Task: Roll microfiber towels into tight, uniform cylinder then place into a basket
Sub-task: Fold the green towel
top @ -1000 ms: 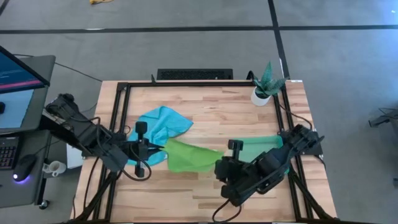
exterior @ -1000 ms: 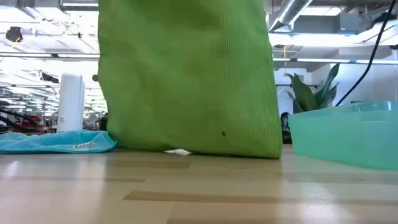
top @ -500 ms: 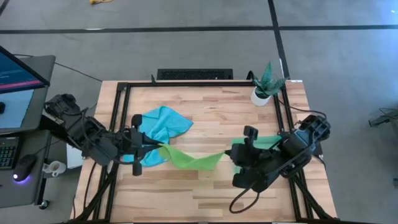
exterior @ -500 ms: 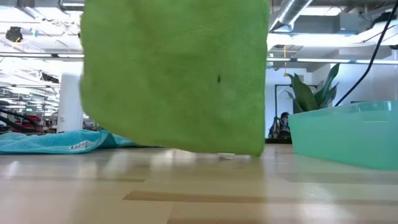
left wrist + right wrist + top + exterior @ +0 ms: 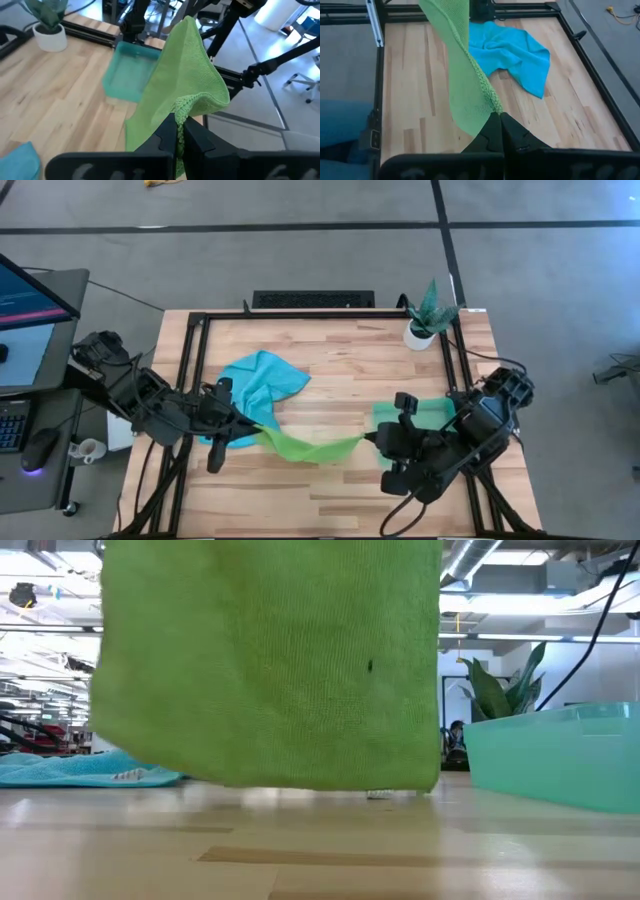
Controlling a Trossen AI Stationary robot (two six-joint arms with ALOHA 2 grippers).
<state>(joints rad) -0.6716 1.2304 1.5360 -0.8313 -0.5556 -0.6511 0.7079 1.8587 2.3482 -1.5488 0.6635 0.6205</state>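
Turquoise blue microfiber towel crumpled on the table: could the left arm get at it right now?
Probably not yet: the turquoise blue towel lies uncovered beside the left gripper, but that gripper is shut on the lime green microfiber towel, stretched to the right gripper.

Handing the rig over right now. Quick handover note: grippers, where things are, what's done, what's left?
Left gripper: shut on one corner of the lime green towel.
Right gripper: shut on the opposite corner; towel hangs stretched between the two, off the table.
Turquoise towel: crumpled on the table, left side, untouched.
Basket: right side, by the right arm, no towel in it.
Done: green towel picked up and spread.
Left: lay flat, roll, basket it; then the turquoise one.
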